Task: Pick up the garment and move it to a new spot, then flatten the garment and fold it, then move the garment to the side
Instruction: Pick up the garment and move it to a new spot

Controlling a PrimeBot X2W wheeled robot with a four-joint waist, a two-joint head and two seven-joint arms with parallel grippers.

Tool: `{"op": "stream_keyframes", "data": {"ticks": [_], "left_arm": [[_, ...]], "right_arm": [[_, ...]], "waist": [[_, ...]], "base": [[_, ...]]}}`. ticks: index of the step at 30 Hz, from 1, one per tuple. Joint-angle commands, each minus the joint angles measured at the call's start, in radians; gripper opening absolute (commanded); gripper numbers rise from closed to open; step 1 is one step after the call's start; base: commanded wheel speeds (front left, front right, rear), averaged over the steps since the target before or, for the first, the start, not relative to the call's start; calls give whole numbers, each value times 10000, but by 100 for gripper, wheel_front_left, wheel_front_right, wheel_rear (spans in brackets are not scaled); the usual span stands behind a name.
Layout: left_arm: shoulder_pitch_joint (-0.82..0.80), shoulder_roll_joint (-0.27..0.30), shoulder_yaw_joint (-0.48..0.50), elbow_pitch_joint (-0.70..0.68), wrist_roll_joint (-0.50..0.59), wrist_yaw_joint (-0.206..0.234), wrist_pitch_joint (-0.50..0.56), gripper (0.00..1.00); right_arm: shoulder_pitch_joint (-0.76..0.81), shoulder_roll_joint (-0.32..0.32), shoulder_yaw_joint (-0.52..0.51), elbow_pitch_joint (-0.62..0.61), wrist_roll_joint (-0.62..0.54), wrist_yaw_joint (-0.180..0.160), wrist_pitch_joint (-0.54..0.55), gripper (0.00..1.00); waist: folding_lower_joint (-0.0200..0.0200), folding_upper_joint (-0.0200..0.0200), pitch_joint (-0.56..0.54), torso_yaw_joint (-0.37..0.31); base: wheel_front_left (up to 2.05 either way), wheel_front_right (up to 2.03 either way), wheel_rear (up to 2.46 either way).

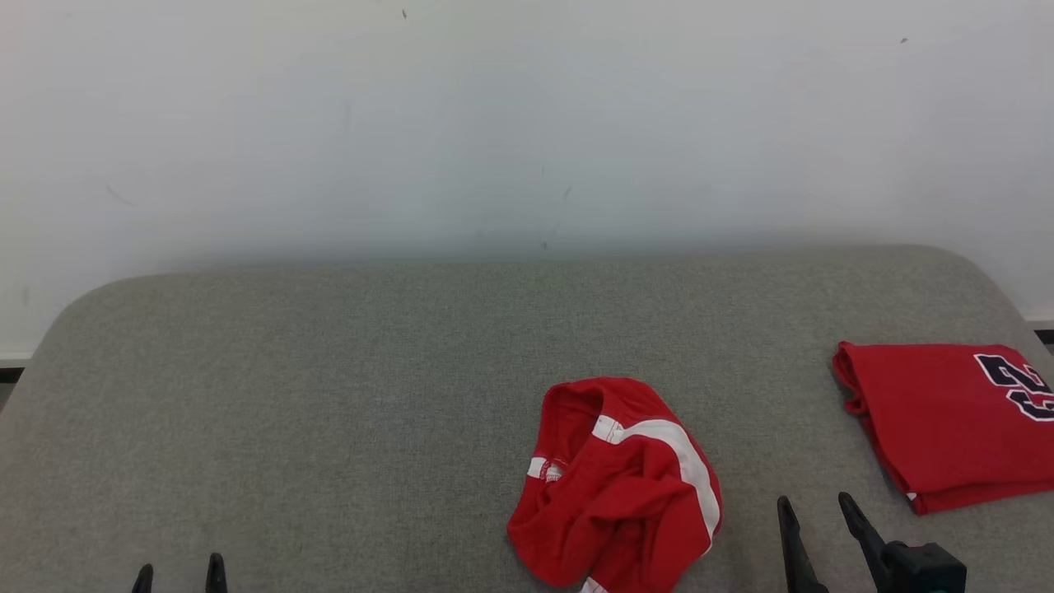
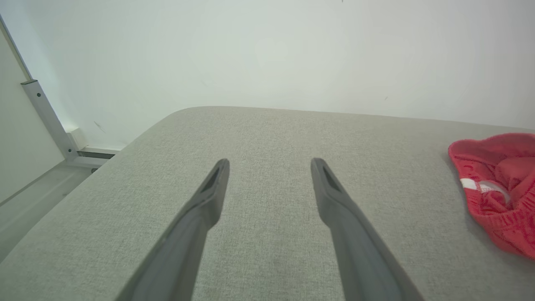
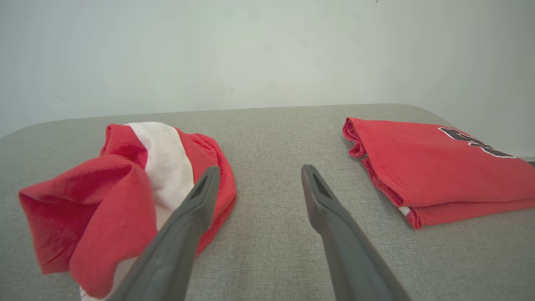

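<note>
Head view: the crumpled garment [image 1: 617, 482] lies near the front of the grey pad [image 1: 329, 395], with a folded shirt [image 1: 939, 420] well apart on the right. The left gripper [image 1: 179, 574] and right gripper [image 1: 815, 502] both gape, empty. Left wrist view: bare pad between the fingers, the garment off to one side. Right wrist view: the garment sits just beside the gripper, not held. By the look of it nothing is begun yet — pickup, flattening, folding and moving aside all remain.

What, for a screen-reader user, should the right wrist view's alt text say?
A crumpled red garment with a white stripe lies left on a grey padded surface, a folded red shirt right. The open right claw points between them, holding nothing.
</note>
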Motion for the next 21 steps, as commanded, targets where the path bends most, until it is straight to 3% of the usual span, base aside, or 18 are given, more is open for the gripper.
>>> {"op": "stream_keyframes", "data": {"ticks": [1, 6, 10, 21], "left_arm": [[244, -115, 195, -163, -5, -124, -39, 100], [546, -574, 859, -664, 164, -885, -41, 100], [682, -852, 1161, -784, 455, -1245, -42, 100], [680, -1329, 1515, -612, 924, -1592, -37, 100]], "right_arm": [[75, 16, 24, -81, 67, -24, 25, 100], [129, 15, 124, -246, 174, -22, 81, 100], [100, 16, 183, -307, 164, -24, 143, 100], [131, 17, 150, -417, 102, -24, 216, 100]], "waist": [[1, -1, 19, 41], [1, -1, 57, 92], [1, -1, 90, 80], [1, -1, 150, 0]], "base": [[0, 0, 0], [0, 0, 0], [0, 0, 0], [0, 0, 0]]}}
